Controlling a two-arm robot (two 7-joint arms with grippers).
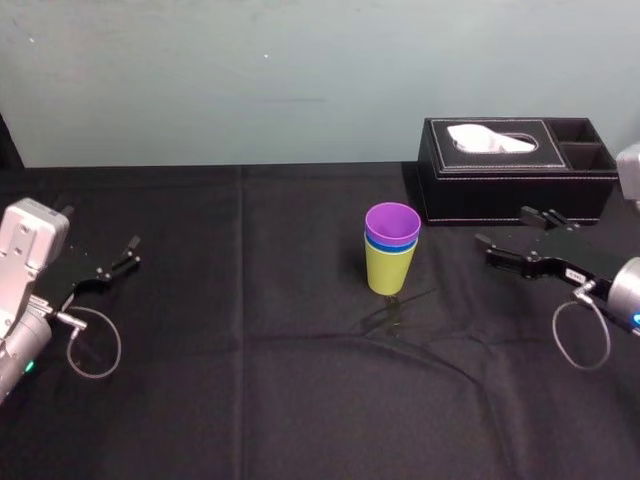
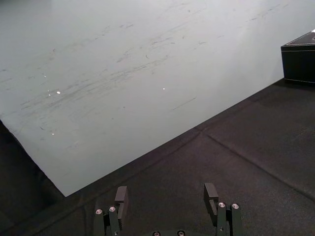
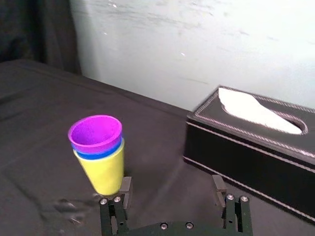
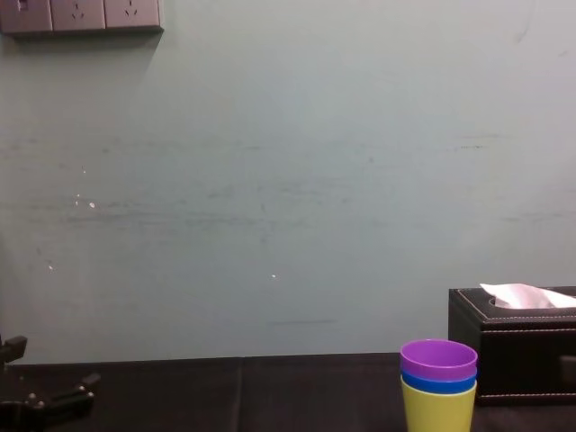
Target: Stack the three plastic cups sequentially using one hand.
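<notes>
The three plastic cups stand nested in one upright stack at the table's middle: the purple cup (image 1: 392, 224) inside the blue cup (image 1: 391, 243), inside the yellow-green cup (image 1: 389, 269). The right wrist view shows the purple cup (image 3: 95, 132) over the blue rim (image 3: 98, 152) and the yellow-green cup (image 3: 105, 172); the chest view shows the stack (image 4: 438, 387) too. My right gripper (image 1: 512, 238) hovers open and empty to the right of the stack, apart from it; its fingers (image 3: 125, 189) hold nothing. At the far left my left gripper (image 1: 128, 252) is parked open, its fingers (image 2: 121, 197) empty.
A black tissue box (image 1: 515, 170) with a white tissue stands at the back right, just behind my right gripper. A black cloth (image 1: 250, 350) covers the table, and a pale wall (image 4: 270, 180) rises behind it.
</notes>
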